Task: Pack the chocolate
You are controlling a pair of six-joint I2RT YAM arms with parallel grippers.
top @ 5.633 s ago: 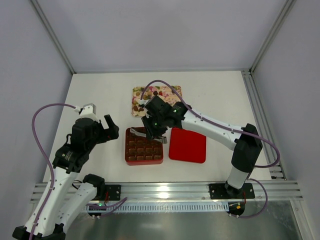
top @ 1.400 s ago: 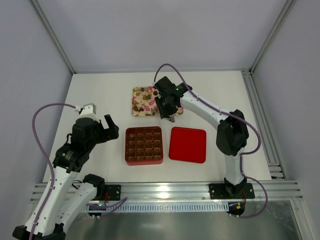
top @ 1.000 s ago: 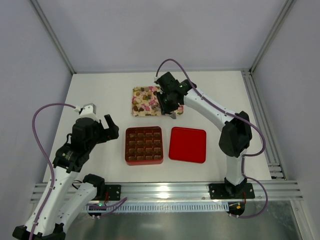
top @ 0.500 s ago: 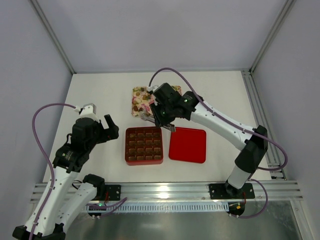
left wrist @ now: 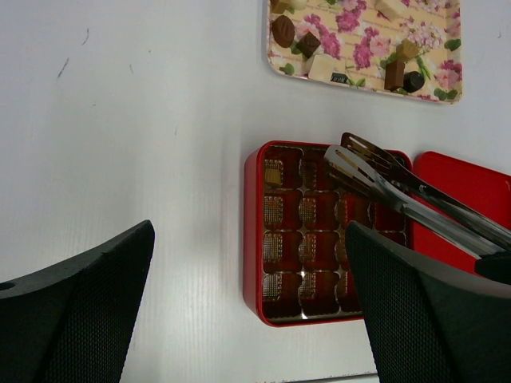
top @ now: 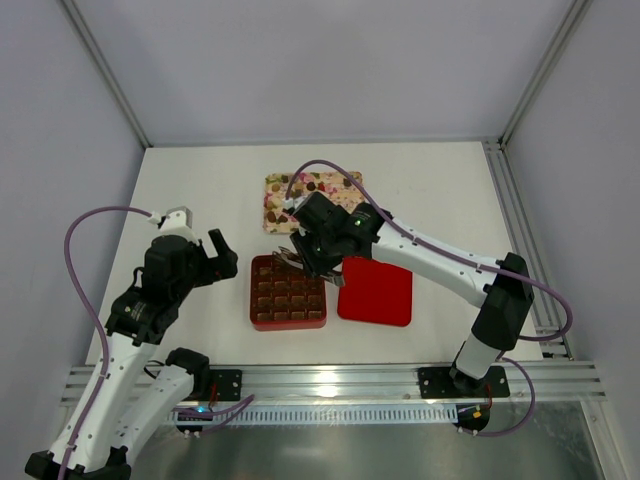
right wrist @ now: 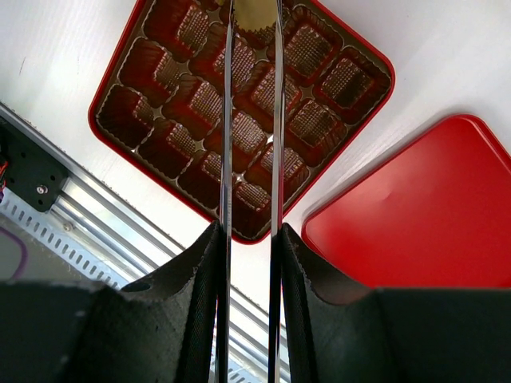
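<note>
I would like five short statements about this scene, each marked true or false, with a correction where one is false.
1. The right gripper holds metal tongs. True.
2. The left gripper is shut on a chocolate. False: it is open and holds nothing.
3. The red lid covers the box. False: the lid lies on the table beside the box, and the box is open.
4. The tips of the tongs are over the box. True.
5. The floral tray has nothing on it. False: several chocolates lie on it.
</note>
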